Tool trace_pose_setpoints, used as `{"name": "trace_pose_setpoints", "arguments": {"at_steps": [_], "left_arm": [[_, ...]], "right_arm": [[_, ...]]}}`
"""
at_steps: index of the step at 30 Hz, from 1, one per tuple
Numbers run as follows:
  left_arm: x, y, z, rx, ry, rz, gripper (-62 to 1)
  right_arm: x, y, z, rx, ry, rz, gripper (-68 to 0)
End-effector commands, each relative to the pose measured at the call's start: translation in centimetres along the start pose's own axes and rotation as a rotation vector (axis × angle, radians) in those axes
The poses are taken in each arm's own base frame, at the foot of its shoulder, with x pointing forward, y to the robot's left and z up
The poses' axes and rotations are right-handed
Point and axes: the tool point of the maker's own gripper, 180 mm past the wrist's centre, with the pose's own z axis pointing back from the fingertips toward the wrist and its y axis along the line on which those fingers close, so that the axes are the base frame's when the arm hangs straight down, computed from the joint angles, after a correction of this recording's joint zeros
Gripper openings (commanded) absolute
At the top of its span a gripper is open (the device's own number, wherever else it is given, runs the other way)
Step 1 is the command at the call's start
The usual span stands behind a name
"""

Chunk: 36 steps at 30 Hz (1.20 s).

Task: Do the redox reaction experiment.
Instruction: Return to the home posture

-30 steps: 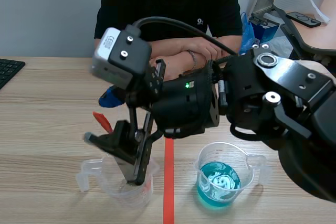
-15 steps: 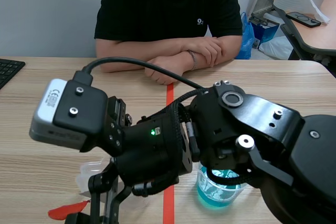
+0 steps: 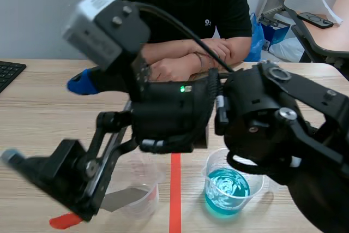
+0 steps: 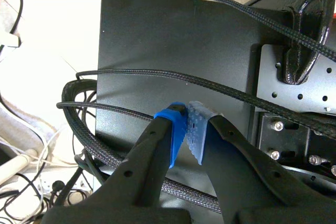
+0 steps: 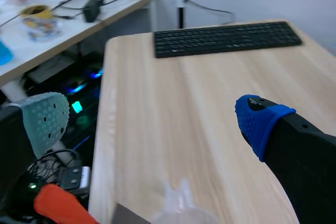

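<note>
A clear plastic beaker (image 3: 139, 197) stands left of the red tape line with a grey metal strip (image 3: 124, 198) lying in it. A red end (image 3: 65, 221) sticks out past the beaker's left side. A second clear beaker (image 3: 227, 189) holds blue liquid to the right of the line. My right gripper (image 3: 46, 119) reaches across from the right and hangs open above and left of the first beaker, holding nothing. In the right wrist view the gripper (image 5: 152, 119) is spread wide over the beaker rim (image 5: 181, 208), strip (image 5: 128, 216) and red end (image 5: 60, 205). My left gripper (image 4: 188, 132) is shut on nothing, facing a black panel.
A person sits across the table with folded arms (image 3: 185, 58). A black keyboard (image 5: 226, 38) lies at the table's left edge (image 3: 8, 75). The right arm's bulk (image 3: 262, 129) hides much of the table's middle. Cables (image 4: 157, 77) run over the black panel ahead of the left gripper.
The right arm has swung up and left from low over the beaker. Its fingers now stand wide apart. The grey strip with the red end lies in the beaker, out of the gripper.
</note>
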Motion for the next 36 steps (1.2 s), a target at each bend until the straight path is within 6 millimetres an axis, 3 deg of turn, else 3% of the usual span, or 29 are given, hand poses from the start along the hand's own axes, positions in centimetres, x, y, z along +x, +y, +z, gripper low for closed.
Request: {"name": "trace_pose_setpoints", "arguments": {"at_steps": [1, 7, 13, 24, 31, 36], "left_arm": [[0.1, 0.2, 0.2, 0.002, -0.012, -0.001, -58.2], [0.1, 0.2, 0.2, 0.003, -0.012, -0.001, -58.2], [0.1, 0.2, 0.2, 0.003, -0.012, -0.001, -58.2], [0.1, 0.2, 0.2, 0.003, -0.012, -0.001, -58.2], [0.1, 0.2, 0.2, 0.003, -0.012, -0.001, -58.2], [0.1, 0.2, 0.2, 0.003, -0.012, -0.001, -58.2]], "right_arm": [[0.5, -0.6, 0.8, -0.033, -0.022, -0.003, 0.4], [-0.6, -3.2, 4.3, -0.204, 0.005, -0.009, 0.4], [-1.2, -4.2, 8.0, -0.376, 0.038, -0.016, 0.4], [-1.6, -1.8, 13.0, -0.563, 0.131, -0.042, 0.4], [-1.8, 0.7, 14.3, -0.573, 0.140, -0.084, 0.4], [-2.3, 1.1, 15.1, -0.586, 0.164, -0.073, 0.4]]}}
